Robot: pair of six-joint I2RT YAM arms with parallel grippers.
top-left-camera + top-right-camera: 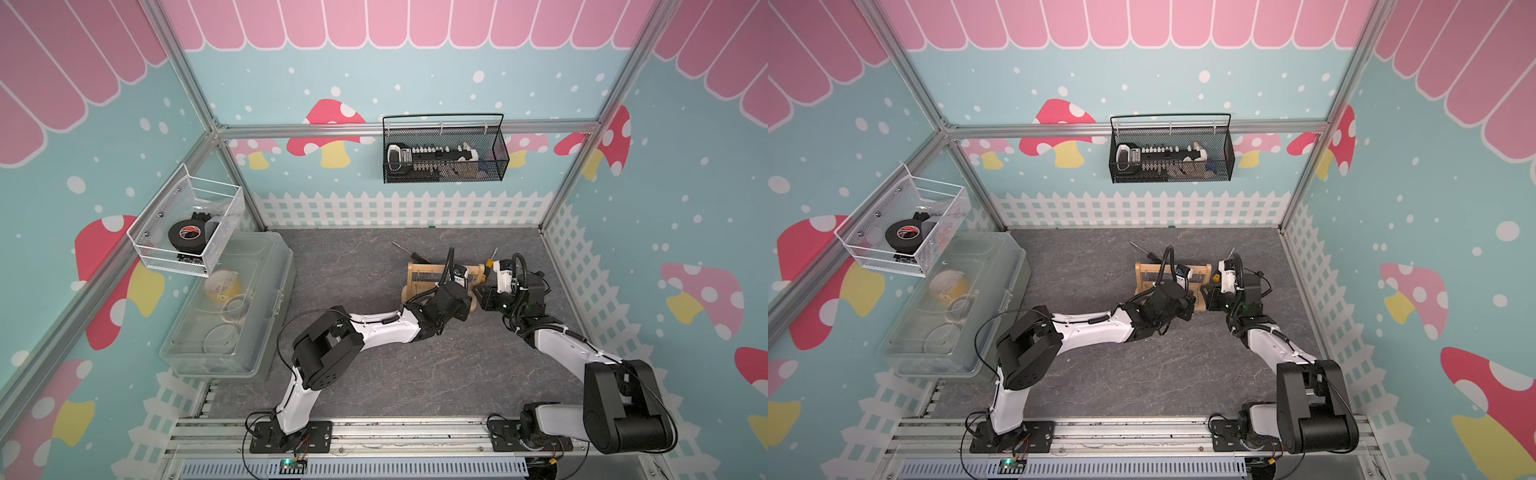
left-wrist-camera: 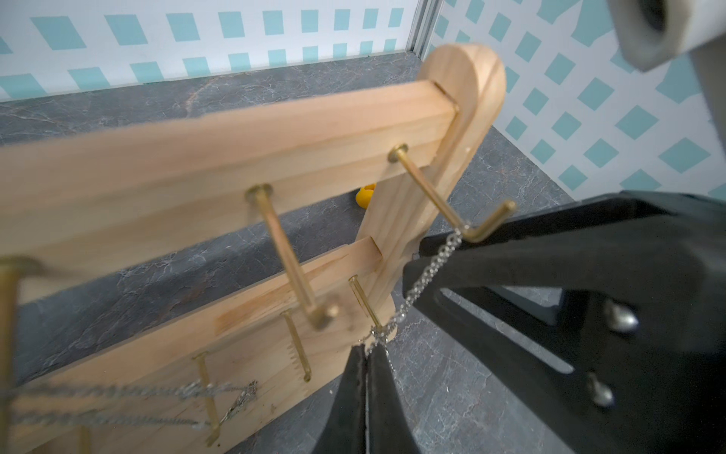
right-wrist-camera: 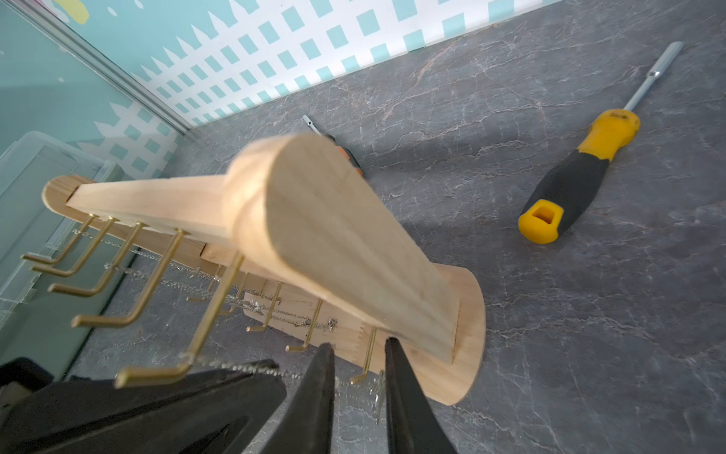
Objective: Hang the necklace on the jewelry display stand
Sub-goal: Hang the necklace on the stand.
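Note:
The light-wood jewelry display stand [image 1: 424, 276] [image 1: 1150, 274] stands at the middle back of the table. Its top bar [image 2: 235, 149] and end post [image 3: 334, 236] fill the wrist views. A thin silver necklace [image 2: 428, 271] runs from the end hook [image 2: 467, 232] of the top bar down to my left gripper [image 2: 367, 348], which is shut on the chain just in front of the lower bar's end peg. My right gripper [image 3: 359, 353] is open beside the same end post. The necklace's loose end [image 3: 379, 393] dangles in the gap between its fingers, unpinched.
More chain [image 2: 220, 393] drapes over the lower pegs. A yellow-and-black screwdriver [image 3: 577, 177] lies behind the stand's right end and a second one [image 1: 405, 249] behind its left. A clear plastic bin [image 1: 232, 307] sits at the table's left. Wire baskets [image 1: 187, 228] [image 1: 444, 149] hang on the walls.

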